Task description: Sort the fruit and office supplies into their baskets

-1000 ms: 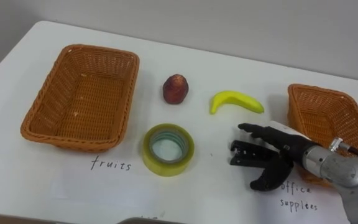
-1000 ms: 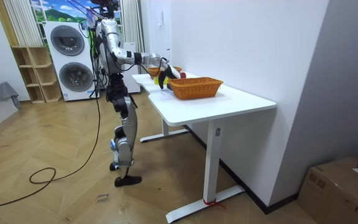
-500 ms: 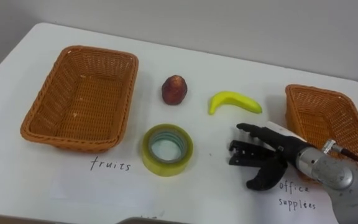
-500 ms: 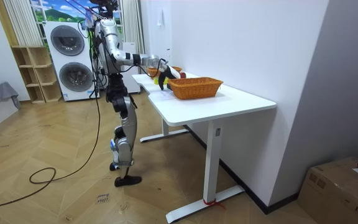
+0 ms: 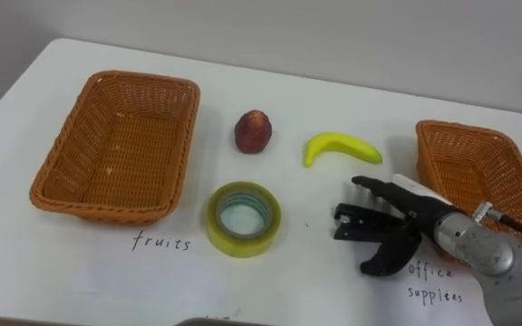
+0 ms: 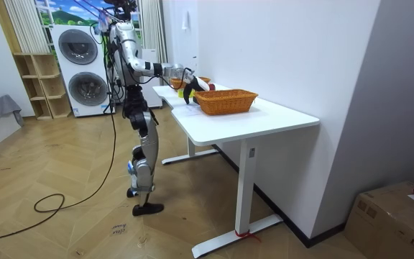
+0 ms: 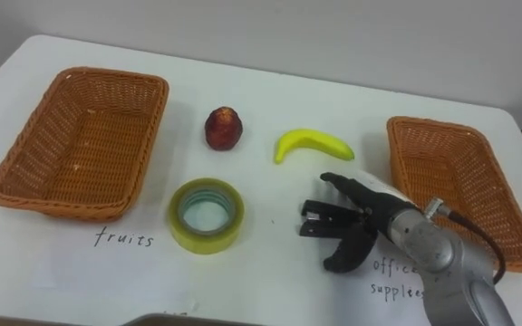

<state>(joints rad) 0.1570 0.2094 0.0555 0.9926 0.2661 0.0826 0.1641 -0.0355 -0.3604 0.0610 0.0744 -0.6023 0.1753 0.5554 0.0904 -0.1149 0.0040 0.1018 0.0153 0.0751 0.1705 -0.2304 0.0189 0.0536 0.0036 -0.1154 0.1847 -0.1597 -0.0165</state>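
Banana (image 5: 343, 147) lies just beyond right hand (image 5: 413, 223), fingers spread, not touching.

The left basket (image 5: 62, 149) and right basket (image 5: 483, 172) are woven of rough wicker. The tape (image 5: 243, 244) is finished glossy, the table (image 5: 333, 100) smooth and matt.

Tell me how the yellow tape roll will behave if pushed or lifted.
The yellow roll of tape lies flat on the white table, so a push would probably slide it rather than roll it. Its thick hollow ring looks stiff and likely light; set on edge it could roll.
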